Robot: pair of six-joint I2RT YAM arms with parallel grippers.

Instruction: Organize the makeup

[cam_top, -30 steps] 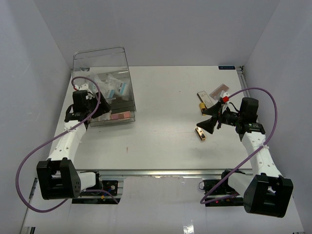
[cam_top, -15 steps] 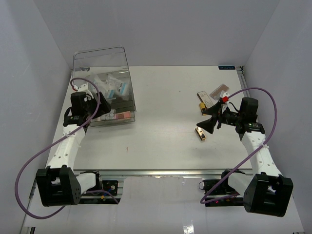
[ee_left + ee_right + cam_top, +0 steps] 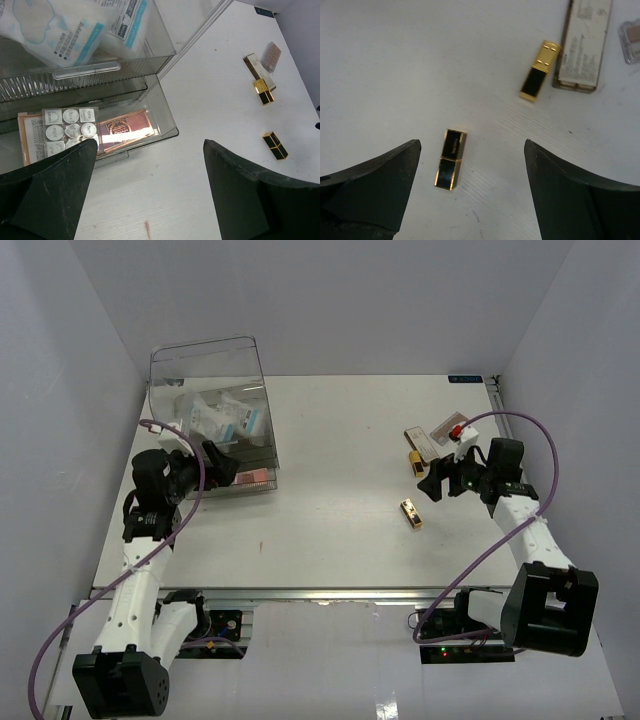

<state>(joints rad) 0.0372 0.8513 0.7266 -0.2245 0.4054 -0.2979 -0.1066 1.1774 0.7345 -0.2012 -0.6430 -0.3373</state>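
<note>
Two black-and-gold tubes lie on the table: one [image 3: 411, 513] alone, also seen in the right wrist view [image 3: 450, 158], and one [image 3: 413, 458] beside a long tan palette [image 3: 425, 440]. A small square palette [image 3: 452, 425] lies behind them. My right gripper [image 3: 431, 480] is open and empty, hovering between the two tubes [image 3: 472, 144]. My left gripper [image 3: 220, 468] is open and empty above the table, just in front of the open lower drawer [image 3: 149, 145]. That drawer holds a pink palette [image 3: 122, 131] and a blister-style palette [image 3: 70, 131]. Clear packets with white-and-blue labels [image 3: 60, 35] lie in the compartment above.
The large clear plastic box [image 3: 205, 370] stands at the back left, its lower drawer [image 3: 262, 489] pulled out toward the front. A small blue label [image 3: 465, 378] sits at the table's far right edge. White walls close in the left, back and right.
My left arm has risen, its gripper now in front of the box. My right gripper has moved down, closer to the table.
</note>
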